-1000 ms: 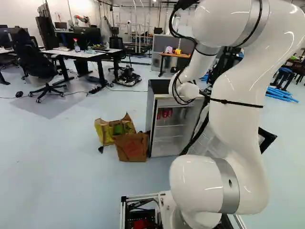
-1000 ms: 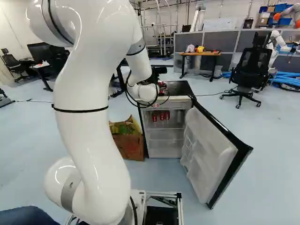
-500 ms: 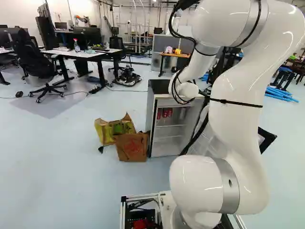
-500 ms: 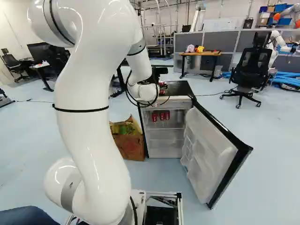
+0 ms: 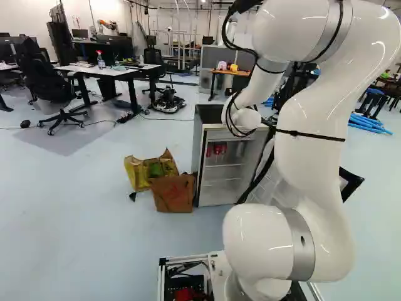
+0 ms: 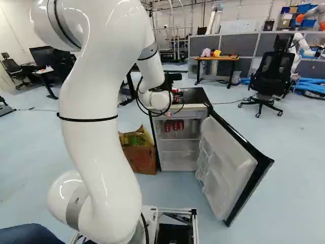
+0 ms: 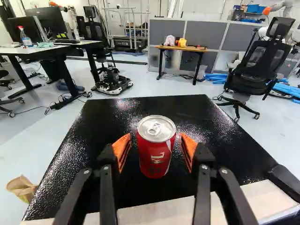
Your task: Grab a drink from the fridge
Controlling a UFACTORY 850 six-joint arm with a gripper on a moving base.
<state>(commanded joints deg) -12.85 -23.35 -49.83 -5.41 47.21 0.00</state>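
Observation:
My gripper (image 6: 169, 83) is over the black top of the fridge (image 6: 194, 95), partly hidden by the wrist in the right base view. In the wrist view the gripper (image 7: 155, 146) stands open around a red drink can (image 7: 156, 154), with a narrow gap between the can and each orange pad. The can is upright on the fridge's black top (image 7: 112, 122). Red cans (image 6: 175, 125) stand on the upper shelf inside the fridge, whose door (image 6: 228, 162) is swung open.
The open door juts toward the base at the right of the fridge. A brown paper bag (image 5: 173, 193) and a yellow bag (image 5: 138, 172) stand beside the fridge. Behind it are a small wooden table (image 7: 182, 48) and an office chair (image 7: 260, 63). Another robot (image 6: 299, 46) stands far back.

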